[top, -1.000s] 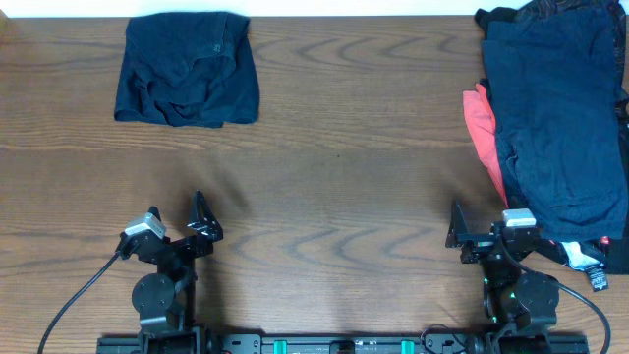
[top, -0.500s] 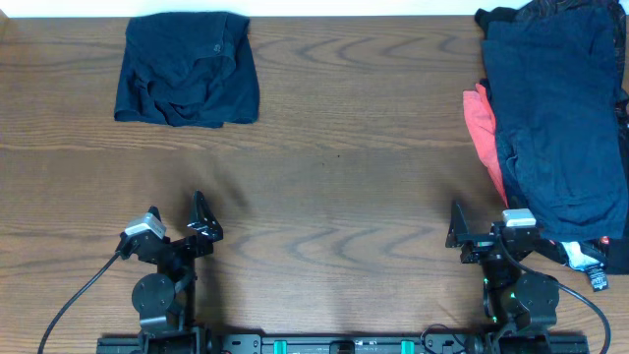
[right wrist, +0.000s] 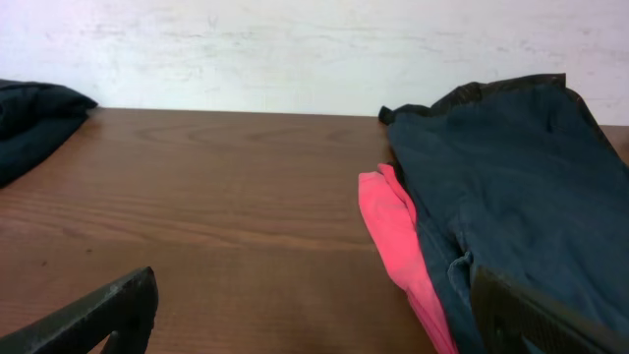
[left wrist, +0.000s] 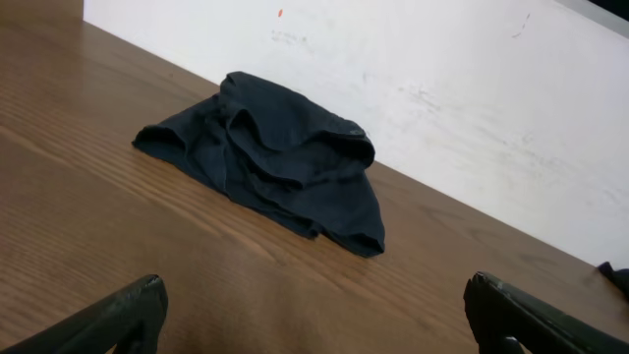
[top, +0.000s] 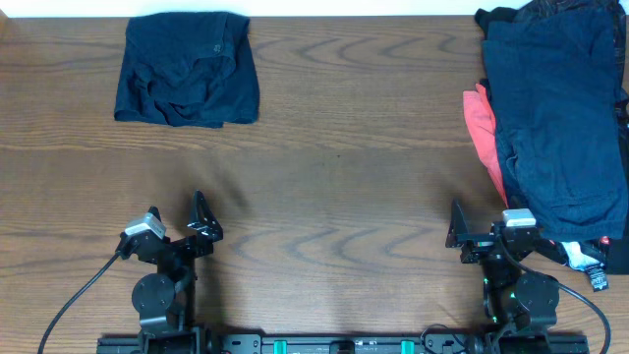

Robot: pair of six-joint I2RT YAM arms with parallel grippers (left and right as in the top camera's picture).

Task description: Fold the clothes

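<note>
Left fingers [left wrist: 118, 317] and right fingers [right wrist: 108, 313] stand wide apart, empty, low in frame. Navy clothes [top: 560, 118] heap over a coral-red piece [top: 481, 128] at the right edge of the desk [top: 344, 147]; limp, light cloth, probably best pinched at a corner.

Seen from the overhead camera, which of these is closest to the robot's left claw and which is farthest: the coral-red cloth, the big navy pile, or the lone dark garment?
Measured from the left gripper:
1. the lone dark garment, ahead of it on the left side of the table.
2. the coral-red cloth, across on the right, poking out from the pile's left side.
3. the navy pile, at the right edge, just beyond the coral piece.
</note>
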